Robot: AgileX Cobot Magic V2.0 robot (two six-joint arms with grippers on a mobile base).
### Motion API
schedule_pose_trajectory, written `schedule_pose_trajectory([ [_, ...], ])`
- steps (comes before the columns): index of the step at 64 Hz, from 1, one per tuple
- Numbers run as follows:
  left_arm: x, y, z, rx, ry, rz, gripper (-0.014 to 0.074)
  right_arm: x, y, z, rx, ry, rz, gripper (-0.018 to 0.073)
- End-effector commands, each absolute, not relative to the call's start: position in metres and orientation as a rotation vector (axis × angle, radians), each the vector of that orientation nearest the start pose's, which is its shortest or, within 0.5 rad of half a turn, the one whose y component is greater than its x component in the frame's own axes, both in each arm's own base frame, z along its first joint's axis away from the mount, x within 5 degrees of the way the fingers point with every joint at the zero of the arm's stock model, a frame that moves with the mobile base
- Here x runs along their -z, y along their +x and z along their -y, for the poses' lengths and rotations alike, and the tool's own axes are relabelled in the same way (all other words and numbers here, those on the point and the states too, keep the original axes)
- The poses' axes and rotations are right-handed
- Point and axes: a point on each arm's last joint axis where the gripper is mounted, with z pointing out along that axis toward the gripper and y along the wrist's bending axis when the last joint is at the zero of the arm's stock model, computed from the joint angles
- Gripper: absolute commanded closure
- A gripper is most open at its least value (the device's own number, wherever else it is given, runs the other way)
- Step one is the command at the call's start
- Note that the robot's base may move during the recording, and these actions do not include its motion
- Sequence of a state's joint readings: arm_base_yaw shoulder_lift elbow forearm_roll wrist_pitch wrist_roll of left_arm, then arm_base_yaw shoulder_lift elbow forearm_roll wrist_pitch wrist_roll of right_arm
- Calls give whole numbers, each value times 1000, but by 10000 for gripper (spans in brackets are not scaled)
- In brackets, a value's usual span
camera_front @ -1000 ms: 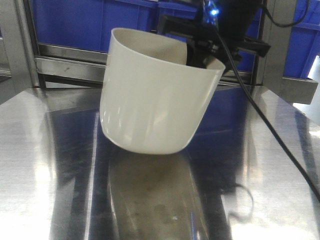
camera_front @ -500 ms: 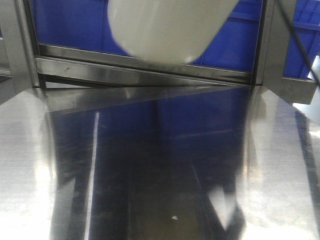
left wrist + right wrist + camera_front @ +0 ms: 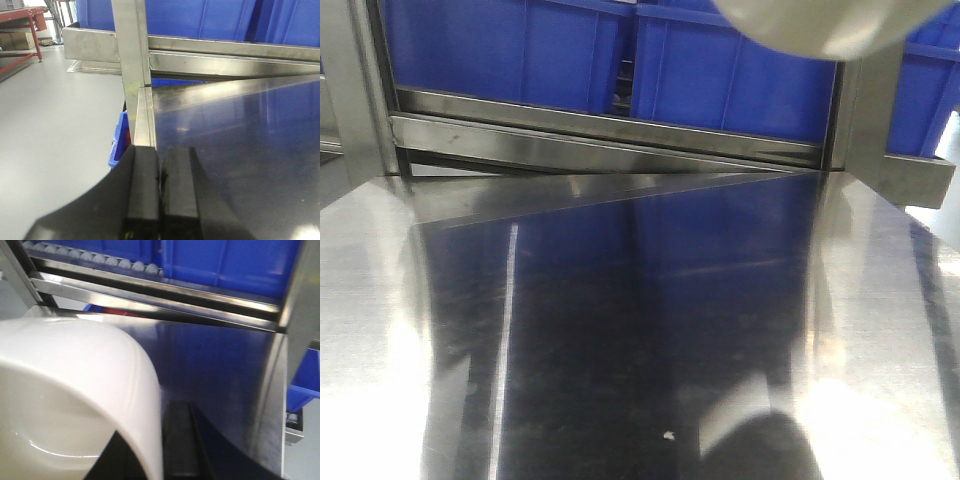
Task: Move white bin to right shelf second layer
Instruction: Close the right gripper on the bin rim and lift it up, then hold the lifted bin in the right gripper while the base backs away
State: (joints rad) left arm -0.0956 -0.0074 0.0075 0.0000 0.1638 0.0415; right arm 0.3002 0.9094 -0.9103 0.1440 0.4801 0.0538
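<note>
The white bin [image 3: 820, 25] hangs high above the steel tabletop [image 3: 620, 330]. Only its rounded base shows at the top right of the front view. In the right wrist view the bin [image 3: 75, 390] fills the left half. My right gripper [image 3: 159, 450] is shut on its wall, one finger inside and one finger [image 3: 180, 440] outside. A rack level with small white rollers [image 3: 75, 254] shows at the top behind a steel lip, and I cannot tell which layer it is. My left gripper [image 3: 160, 172] is shut and empty, low over the table's left edge.
Blue crates [image 3: 560, 55] stand on the rack behind the table's back rail [image 3: 600, 140]. Steel uprights stand at the left [image 3: 345, 90] and right [image 3: 865, 110]. One upright [image 3: 131, 55] is just ahead of my left gripper. A blue crate [image 3: 119, 140] sits below the table edge.
The white bin has risen off the tabletop and moved up and to the right, nearly out of the top of the front view. The right arm has left that view.
</note>
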Motion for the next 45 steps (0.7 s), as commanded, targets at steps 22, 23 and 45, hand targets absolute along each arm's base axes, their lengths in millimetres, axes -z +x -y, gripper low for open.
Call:
schedule_pose_trajectory([
  [22, -192, 56, 6, 49, 111, -1580, 512, -376, 141, -46, -387, -119, -1762, 503],
  [23, -192, 56, 6, 49, 111, -1580, 512, -376, 141, -46, -388, -118, -1759, 503],
  [45, -192, 56, 6, 49, 111, -1580, 512, -377, 142, -46, -388, -117, -1750, 503],
])
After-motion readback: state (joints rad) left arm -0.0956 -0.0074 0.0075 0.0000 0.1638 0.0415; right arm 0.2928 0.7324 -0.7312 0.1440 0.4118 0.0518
